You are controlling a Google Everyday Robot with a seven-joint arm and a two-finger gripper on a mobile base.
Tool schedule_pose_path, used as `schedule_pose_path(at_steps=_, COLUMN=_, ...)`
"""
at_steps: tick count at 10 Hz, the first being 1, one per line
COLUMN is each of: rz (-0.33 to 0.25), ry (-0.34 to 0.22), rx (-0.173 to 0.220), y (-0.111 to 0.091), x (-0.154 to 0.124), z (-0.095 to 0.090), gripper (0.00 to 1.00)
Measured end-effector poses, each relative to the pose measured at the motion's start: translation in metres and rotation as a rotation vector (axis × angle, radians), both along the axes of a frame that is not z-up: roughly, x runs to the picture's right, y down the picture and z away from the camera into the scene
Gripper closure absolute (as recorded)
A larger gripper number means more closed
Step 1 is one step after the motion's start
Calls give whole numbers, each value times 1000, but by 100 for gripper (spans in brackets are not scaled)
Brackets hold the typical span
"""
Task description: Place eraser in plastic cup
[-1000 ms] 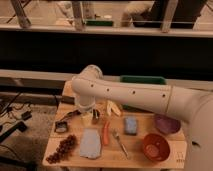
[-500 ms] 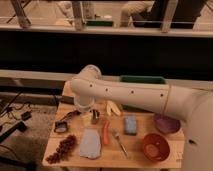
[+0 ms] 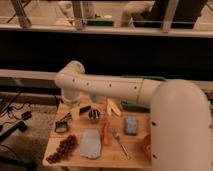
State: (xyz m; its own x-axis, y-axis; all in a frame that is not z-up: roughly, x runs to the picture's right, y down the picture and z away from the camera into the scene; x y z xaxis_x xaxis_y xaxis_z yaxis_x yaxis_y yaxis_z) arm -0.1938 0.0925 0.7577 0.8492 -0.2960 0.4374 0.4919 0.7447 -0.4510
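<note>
My gripper (image 3: 75, 109) hangs below the white arm's elbow, over the table's (image 3: 75, 162) back left part. A black bar, which looks like the eraser (image 3: 85, 108), lies right beside it; I cannot tell whether they touch. A bit of blue-grey just under the forearm looks like the plastic cup (image 3: 94, 98), mostly hidden by the arm. A small dark metal cup (image 3: 93, 116) stands in front of it.
On the table are a carrot (image 3: 106, 133), banana pieces (image 3: 113, 106), a blue sponge (image 3: 131, 125), a grey-blue cloth (image 3: 90, 144), grapes (image 3: 62, 149), a fork (image 3: 120, 145) and a small dark object (image 3: 62, 126). A green bin (image 3: 136, 105) stands behind. A red bowl (image 3: 147, 145) is mostly hidden by the arm.
The near part of the arm has swung left and now hides the right side of the table with its bowls. The gripper stays at the back left.
</note>
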Motion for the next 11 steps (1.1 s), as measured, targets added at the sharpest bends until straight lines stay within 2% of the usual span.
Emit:
schedule_pose_path(at_steps=2, rz=-9, ry=-15, rx=-3, y=-13, x=-19, z=22, gripper=20)
schedule_pose_path(at_steps=4, rz=11, ry=-15, rx=-11, y=-23, x=-31, z=42, gripper=20)
schedule_pose_path(at_steps=8, rz=70, ry=70, rx=-4, y=-28, x=-42, z=67, gripper=20)
schedule_pose_path(at_steps=11, rz=87, ry=88, rx=1, y=-28, x=-46, z=76, gripper=20)
